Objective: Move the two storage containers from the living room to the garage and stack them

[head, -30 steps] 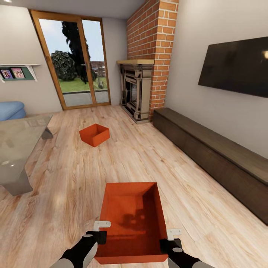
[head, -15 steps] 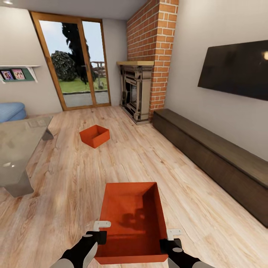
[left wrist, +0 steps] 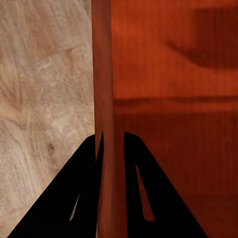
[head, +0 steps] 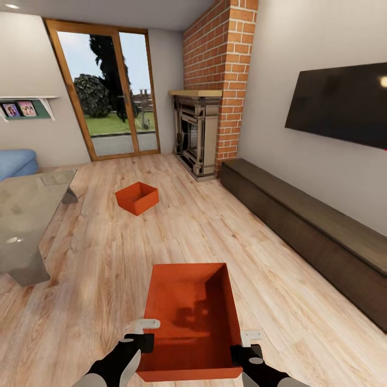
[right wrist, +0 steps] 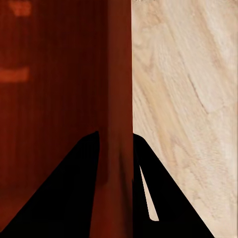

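Light wood-plank flooring (head: pixel 97 279) of the living room spreads under both arms. At the bottom of the head frame, the left end effector (head: pixel 141 336) pinches the left wall of the near storage container (head: pixel 191 317) and the right end effector (head: pixel 244 344) pinches its right wall; each wrist view shows black fingers (left wrist: pixel 84 198) narrowed on either side of a thin red-orange wall, so both are holding this bin. Its long axis runs straight away from the robot, up the frame, midway between the arms. The second storage container (head: pixel 137 197) sits on the planks at centre left, well apart, turned corner-on. A glass-topped low surface (head: pixel 27 209) stands at left, a dark long cabinet (head: pixel 301 226) along the right wall, with a brick fireplace (head: pixel 201 134) and glazed doors (head: pixel 105 88) beyond. Nothing lies between the bins.
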You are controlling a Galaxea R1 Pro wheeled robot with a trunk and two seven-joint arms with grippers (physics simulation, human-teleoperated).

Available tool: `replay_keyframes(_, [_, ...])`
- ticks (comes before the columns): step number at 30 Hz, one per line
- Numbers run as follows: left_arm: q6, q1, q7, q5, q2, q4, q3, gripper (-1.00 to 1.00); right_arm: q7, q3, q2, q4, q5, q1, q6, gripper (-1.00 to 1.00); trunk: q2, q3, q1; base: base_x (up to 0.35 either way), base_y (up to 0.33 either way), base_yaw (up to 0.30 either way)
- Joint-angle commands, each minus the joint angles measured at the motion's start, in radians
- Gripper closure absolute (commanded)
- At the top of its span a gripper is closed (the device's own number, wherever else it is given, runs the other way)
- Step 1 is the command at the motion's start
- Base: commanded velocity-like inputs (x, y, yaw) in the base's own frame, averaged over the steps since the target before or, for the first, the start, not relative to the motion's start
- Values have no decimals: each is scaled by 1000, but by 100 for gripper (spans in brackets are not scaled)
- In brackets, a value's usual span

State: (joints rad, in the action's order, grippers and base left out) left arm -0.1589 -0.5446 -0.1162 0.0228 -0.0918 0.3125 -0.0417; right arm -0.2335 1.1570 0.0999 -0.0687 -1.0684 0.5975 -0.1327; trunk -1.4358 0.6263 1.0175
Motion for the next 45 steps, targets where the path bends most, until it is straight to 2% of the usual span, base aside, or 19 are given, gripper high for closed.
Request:
replay_keyframes(1, [-5, 0, 0, 23, 0, 0, -14, 100, 0, 15, 0, 3, -16, 1, -8, 100, 7, -2, -4, 0, 0, 0])
replay_keyframes(34, [-4, 0, 0, 23, 0, 2, -14, 100, -3, 15, 1, 3, -16, 1, -28, 100, 238, -120, -131, 0, 0, 0])
replay_keyframes(40, [-4, 0, 0, 23, 0, 4, -14, 100, -3, 15, 0, 3, -16, 1, -28, 100, 238, -120, -131, 0, 0, 5])
replay_keyframes(45, [-4, 0, 0, 23, 0, 5, -15, 100, -3, 16, 0, 3, -15, 1, -25, 100, 238, -120, -131, 0, 0, 217])
